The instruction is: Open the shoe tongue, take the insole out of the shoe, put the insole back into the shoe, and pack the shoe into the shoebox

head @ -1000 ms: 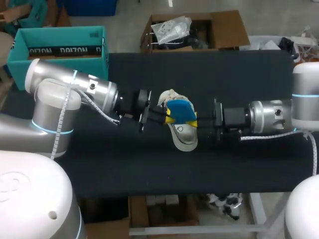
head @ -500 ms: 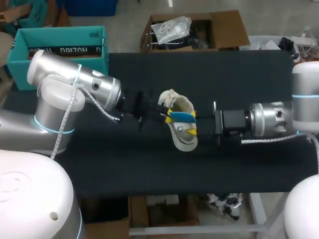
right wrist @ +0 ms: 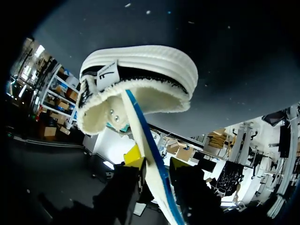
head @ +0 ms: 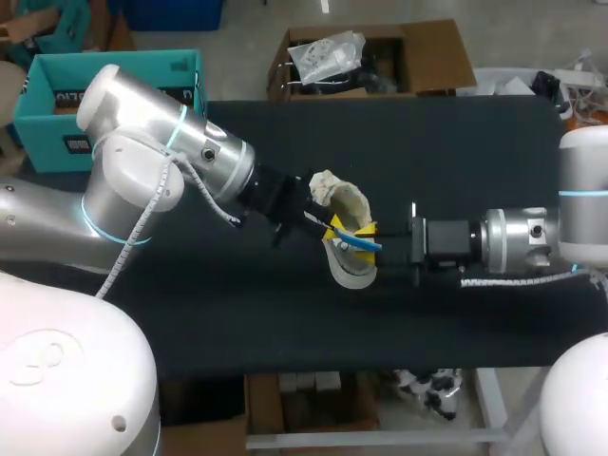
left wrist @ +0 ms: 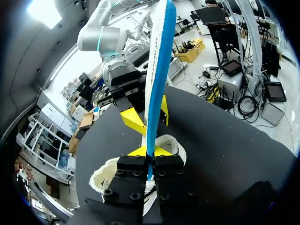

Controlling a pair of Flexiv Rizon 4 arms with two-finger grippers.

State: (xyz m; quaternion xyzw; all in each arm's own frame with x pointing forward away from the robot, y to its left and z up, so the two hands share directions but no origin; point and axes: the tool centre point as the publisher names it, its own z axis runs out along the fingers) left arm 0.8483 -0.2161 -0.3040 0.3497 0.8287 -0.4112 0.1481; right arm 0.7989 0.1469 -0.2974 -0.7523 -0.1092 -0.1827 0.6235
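A cream shoe [head: 347, 202] lies on the black table [head: 285, 313] between my two arms. My left gripper [head: 330, 228] is shut on one end of the blue and white insole [head: 359, 240], held edge-on over the shoe's opening. From the left gripper [left wrist: 149, 164] the insole [left wrist: 159, 61] runs ahead between the yellow tips of my right gripper [left wrist: 149, 117], with the shoe [left wrist: 105, 176] below. In the right wrist view the insole [right wrist: 140, 122] passes from the shoe [right wrist: 140, 58] between the right gripper [right wrist: 157, 166], whose jaws stand slightly apart around it. My right gripper [head: 372, 237] is just right of the shoe.
The teal shoebox [head: 43, 123] stands at the table's back left corner, partly hidden behind my left arm. Black table surface stretches on all sides of the shoe, widest toward the front edge.
The left arm swung over and turned the insole from flat to edge-on, down toward the shoe. The right gripper opened off the insole and drew back slightly to the right.
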